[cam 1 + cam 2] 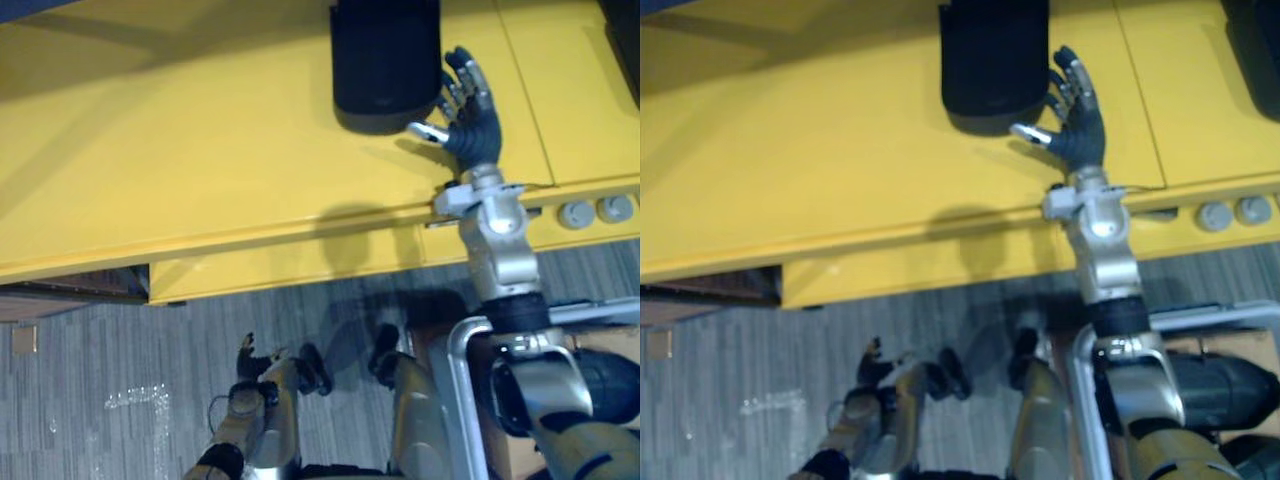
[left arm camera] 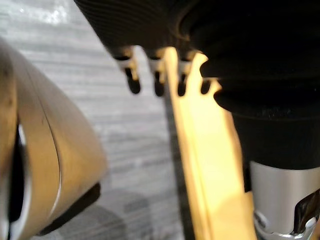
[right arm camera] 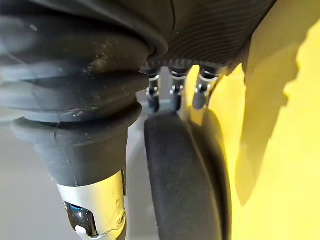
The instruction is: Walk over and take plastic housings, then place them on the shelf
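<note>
Right hand (image 1: 468,112) — spread wide and holding nothing, thumb reaching toward the base of the black plastic housing (image 1: 385,60), fingers just beside its right flank; the housing sat on the yellow worktop (image 1: 200,150). Risk, as judged: a one-sided closure could shove or tip the housing away rather than grip it, its wall looking smooth and rounded with nothing bracing the far side — the left hand (image 1: 250,358) hung low over the grey floor (image 1: 100,340), open and empty. No brand, label or writing was legible.
</note>
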You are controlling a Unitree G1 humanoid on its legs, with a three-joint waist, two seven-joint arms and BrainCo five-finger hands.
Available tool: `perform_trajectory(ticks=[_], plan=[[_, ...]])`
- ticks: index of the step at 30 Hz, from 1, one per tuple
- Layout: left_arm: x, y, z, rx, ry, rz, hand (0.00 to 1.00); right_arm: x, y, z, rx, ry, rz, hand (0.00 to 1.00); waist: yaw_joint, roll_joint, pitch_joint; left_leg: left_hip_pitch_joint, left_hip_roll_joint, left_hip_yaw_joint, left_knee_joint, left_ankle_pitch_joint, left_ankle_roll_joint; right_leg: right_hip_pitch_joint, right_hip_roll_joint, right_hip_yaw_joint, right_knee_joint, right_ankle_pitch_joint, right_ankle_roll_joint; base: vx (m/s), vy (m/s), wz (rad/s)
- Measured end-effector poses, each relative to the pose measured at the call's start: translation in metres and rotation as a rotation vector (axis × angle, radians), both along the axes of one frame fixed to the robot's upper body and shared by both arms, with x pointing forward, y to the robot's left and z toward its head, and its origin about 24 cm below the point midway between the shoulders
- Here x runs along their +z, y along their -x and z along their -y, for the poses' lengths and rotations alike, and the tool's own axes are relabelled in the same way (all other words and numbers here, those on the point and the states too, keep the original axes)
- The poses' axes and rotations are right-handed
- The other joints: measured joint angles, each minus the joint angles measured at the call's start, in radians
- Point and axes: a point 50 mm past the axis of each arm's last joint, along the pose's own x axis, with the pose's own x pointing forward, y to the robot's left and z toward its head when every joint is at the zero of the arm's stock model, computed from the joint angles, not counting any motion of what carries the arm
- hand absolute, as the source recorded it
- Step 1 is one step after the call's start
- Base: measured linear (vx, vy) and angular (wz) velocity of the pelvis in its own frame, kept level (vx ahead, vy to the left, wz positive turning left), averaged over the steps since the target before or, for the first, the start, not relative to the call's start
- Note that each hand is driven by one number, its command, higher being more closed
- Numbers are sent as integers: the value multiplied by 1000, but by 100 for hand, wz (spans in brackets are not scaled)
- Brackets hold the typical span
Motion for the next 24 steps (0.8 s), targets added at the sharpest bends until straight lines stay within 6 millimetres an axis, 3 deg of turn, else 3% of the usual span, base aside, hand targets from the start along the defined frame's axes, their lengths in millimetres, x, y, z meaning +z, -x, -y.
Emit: perform_trajectory(ticks=[10, 16, 18, 24], plan=[[-3, 3, -1, 1, -6, -19, 0, -12, 8, 12, -190, 7, 27, 0, 4, 5, 3, 33, 0, -4, -16, 1, 1, 42, 9, -6, -27, 4, 2, 9, 0, -1], [-12, 23, -6, 13, -12, -48, 0, -65, 40, 41, -318, -45, -76, 0, -15, 6, 5, 198, -22, 12, -159, 27, -3, 232, 53, -19, -223, 71, 24, 100, 34, -6], [-13, 26, -7, 20, -13, -54, 0, -74, 46, 44, -329, -57, -99, 0, -16, 2, 2, 231, -26, 18, -188, 32, -6, 269, 63, -19, -266, 85, 23, 113, 25, -8], [-30, 61, -18, 85, -10, -156, 0, -137, 74, 46, -340, -85, -305, 0, -28, -39, -149, 357, -45, 31, -308, 47, -18, 422, 114, -22, -454, 139, 33, 182, 16, -8]])
